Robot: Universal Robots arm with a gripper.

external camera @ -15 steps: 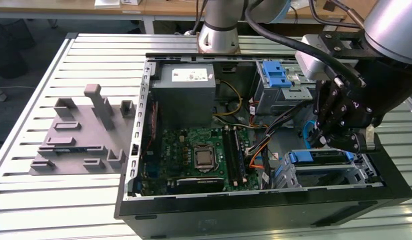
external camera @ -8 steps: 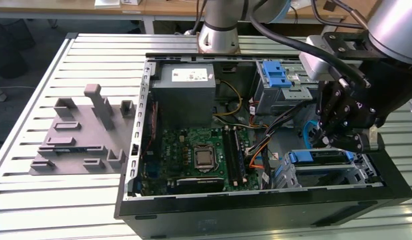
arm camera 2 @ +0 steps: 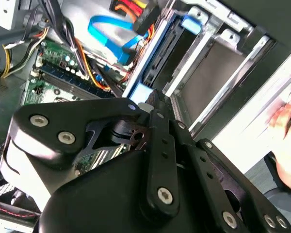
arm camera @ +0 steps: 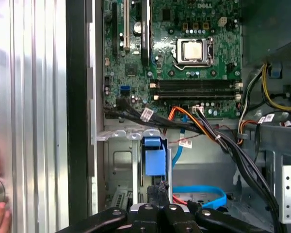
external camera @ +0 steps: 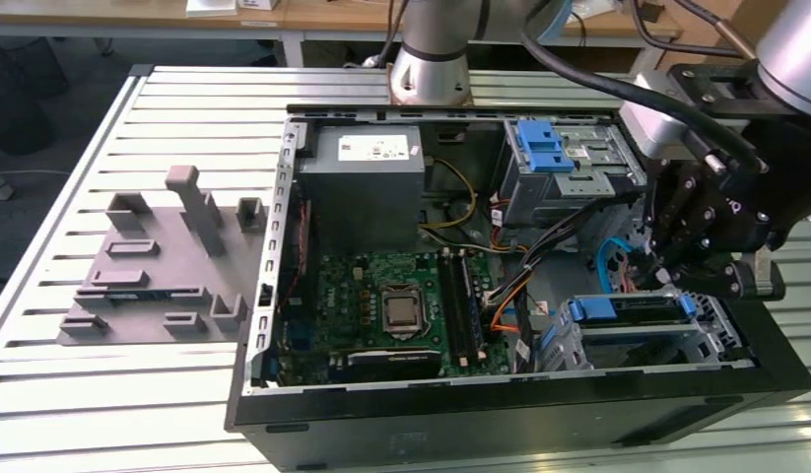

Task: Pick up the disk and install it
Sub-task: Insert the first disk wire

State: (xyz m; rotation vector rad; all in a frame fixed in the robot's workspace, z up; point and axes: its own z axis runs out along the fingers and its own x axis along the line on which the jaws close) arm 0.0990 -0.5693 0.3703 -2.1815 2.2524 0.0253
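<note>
The disk (external camera: 626, 309) lies in the lower drive cage at the open computer case's corner on the exterior view's right, its blue carrier facing up. In the first wrist view the carrier's blue end (arm camera: 153, 158) stands in the metal bay slot, just beyond my fingertips. My gripper (external camera: 677, 284) hangs right over the cage's end nearest the case wall. Its dark fingers (arm camera: 157, 191) are pressed together, tips at the carrier's edge (arm camera 2: 141, 91) with nothing between them. I cannot tell whether they touch it.
The case holds a green motherboard (external camera: 378, 305), a grey power-supply box (external camera: 366, 187), an upper cage with a blue latch (external camera: 550, 153) and cable bundles (arm camera: 223, 145). A grey fixture (external camera: 162, 266) sits on the slatted table. A person's hand (arm camera 2: 286, 141) rests outside the case wall.
</note>
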